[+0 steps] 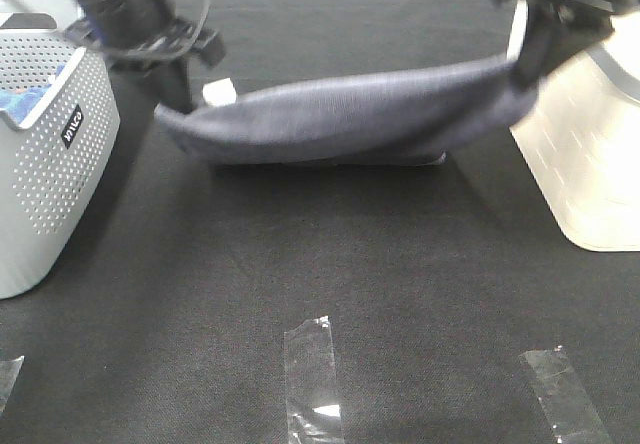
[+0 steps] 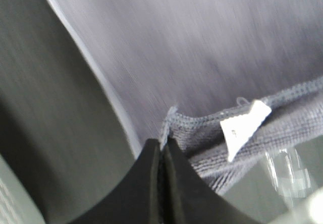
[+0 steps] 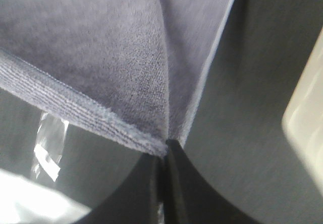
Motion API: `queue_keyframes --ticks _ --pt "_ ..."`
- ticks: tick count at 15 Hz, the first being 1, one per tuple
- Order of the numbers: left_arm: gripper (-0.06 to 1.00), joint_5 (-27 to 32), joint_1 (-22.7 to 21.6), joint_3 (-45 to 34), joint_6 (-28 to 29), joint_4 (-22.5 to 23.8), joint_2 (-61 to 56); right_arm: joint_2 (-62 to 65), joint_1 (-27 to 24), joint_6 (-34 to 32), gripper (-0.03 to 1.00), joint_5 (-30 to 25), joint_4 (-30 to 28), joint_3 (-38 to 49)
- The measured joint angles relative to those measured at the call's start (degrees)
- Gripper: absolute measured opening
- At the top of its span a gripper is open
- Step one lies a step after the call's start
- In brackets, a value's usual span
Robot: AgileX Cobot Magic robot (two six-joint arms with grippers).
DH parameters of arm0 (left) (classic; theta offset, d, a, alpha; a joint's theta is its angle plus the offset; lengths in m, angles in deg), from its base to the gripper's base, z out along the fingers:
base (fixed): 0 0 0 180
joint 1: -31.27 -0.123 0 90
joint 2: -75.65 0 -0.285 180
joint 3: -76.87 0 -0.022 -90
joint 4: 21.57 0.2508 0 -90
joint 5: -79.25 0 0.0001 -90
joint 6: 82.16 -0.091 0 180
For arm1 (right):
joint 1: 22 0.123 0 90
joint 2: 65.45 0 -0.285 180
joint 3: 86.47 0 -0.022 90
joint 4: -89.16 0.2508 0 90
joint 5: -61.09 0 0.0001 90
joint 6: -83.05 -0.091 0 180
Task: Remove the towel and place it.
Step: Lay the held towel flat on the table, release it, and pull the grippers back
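Black fabric covers the tabletop (image 1: 330, 274), seen from a high camera. At nine o'clock stands a grey perforated basket (image 1: 50, 164) with a bright blue cloth (image 1: 30, 96) inside. At three o'clock sits a cream bin (image 1: 590, 154). Two strips of clear tape (image 1: 312, 374) lie toward six o'clock.

The towel (image 1: 340, 114), grey with a purplish cast, is stretched between the two bins, just above centre toward twelve o'clock. It sags in the middle like a hammock. Whether its lower fold touches the table cannot be told.

The left gripper (image 1: 172, 102) reaches down from eleven o'clock. The right gripper (image 1: 522, 74) reaches down from one o'clock and sits higher, so the towel slopes up toward that side.

The wrist cameras show the grips more closely. On the left, the left gripper (image 2: 164, 148) has its dark jaws pressed together on a towel corner (image 2: 212, 128), near a white label (image 2: 245, 125). On the right, the right gripper (image 3: 166, 146) has its jaws pinched on a hemmed corner of the towel (image 3: 111, 72).
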Motion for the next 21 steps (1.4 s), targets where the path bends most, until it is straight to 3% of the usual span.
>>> queue_keyframes --ticks 5,10,16,21 --pt "0.0 0.1 5.4 -18.3 1.4 -0.1 -8.4 10.1 0.0 0.0 0.0 0.0 3.3 13.8" --pt "0.0 -0.7 9.4 -32.5 6.4 -1.2 -17.4 20.5 0.0 0.0 0.0 -0.1 6.9 27.4" --pt "0.0 -4.6 18.2 -51.7 18.9 -6.1 -33.2 33.9 0.2 -0.3 0.0 -0.2 10.5 39.4" --pt "0.0 -8.7 23.1 -60.8 28.1 -10.2 -42.5 40.5 0.2 -1.8 0.0 -0.2 11.7 46.1"
